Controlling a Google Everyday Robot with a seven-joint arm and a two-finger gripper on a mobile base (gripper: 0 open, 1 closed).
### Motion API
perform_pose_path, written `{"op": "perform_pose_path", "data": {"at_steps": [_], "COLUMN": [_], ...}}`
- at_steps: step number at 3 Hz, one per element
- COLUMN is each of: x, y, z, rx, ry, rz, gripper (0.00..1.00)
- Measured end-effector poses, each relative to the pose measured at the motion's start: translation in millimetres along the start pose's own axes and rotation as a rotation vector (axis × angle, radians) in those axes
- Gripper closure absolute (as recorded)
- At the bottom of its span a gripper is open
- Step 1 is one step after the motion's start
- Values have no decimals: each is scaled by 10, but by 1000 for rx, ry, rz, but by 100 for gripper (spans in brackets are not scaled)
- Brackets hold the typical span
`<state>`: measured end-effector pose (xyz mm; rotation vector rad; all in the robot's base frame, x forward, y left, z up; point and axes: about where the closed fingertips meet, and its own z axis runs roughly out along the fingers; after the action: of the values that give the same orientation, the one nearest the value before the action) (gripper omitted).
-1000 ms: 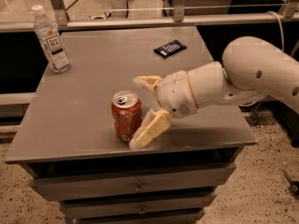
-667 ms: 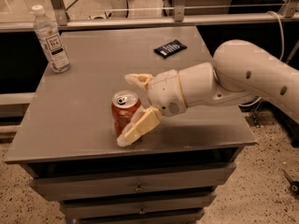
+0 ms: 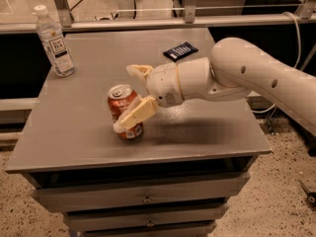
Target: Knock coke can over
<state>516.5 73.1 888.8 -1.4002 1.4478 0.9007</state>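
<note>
— Where's the gripper?
— The gripper (image 3: 125, 98) is low over the table (image 3: 212, 132), fingers spread wide. The near finger (image 3: 136, 113) lies across the coke can (image 3: 117, 105). The arm (image 3: 247, 73) reaches in from the right.
— And the can?
— Near the front edge, tilted, top leaning left.
— Anything else?
— A capped bottle (image 3: 54, 46) stands upright at the far left corner, and a dark packet (image 3: 180, 51) lies towards the back.

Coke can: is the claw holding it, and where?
No grip. The open gripper straddles the coke can; one finger lies across its lower side.
</note>
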Motion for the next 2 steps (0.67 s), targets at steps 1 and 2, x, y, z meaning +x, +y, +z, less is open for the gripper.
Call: {"op": "perform_pose_path", "data": {"at_steps": [1,2], "x": [-221,-459], "y": [-718,-1260], "z": [44,-23], "rx": [94,178], "ry": [-1,-5], "rz": [2,12], "gripper": [0,0]}}
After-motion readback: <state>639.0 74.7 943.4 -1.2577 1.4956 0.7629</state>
